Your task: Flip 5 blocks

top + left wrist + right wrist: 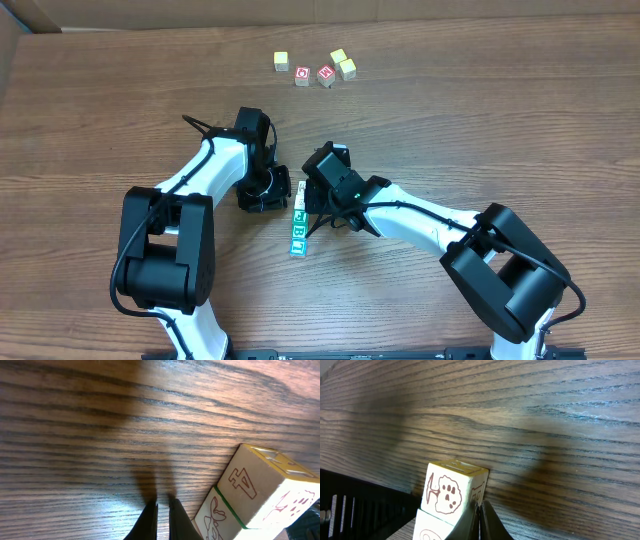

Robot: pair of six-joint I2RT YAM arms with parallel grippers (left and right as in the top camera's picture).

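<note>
Left claw clenched on nothing. We see the row of small wooden cubes with white or teal printed faces just to its right, cut off at the frame edge. Right claw clenched, empty; cubes just to its left, count unclear.

Overhead view: a table with a dark brown wood-grain top, the grain running left to right, fills nearly the whole field. A paler tan surface borders its far edge and widens at the far left corner. Wrist views: the same tabletop seen close and at a low angle, the grain in fine parallel lines, with soft, blurred shadows across it and a pale sheen of reflected light toward the upper right.
</note>
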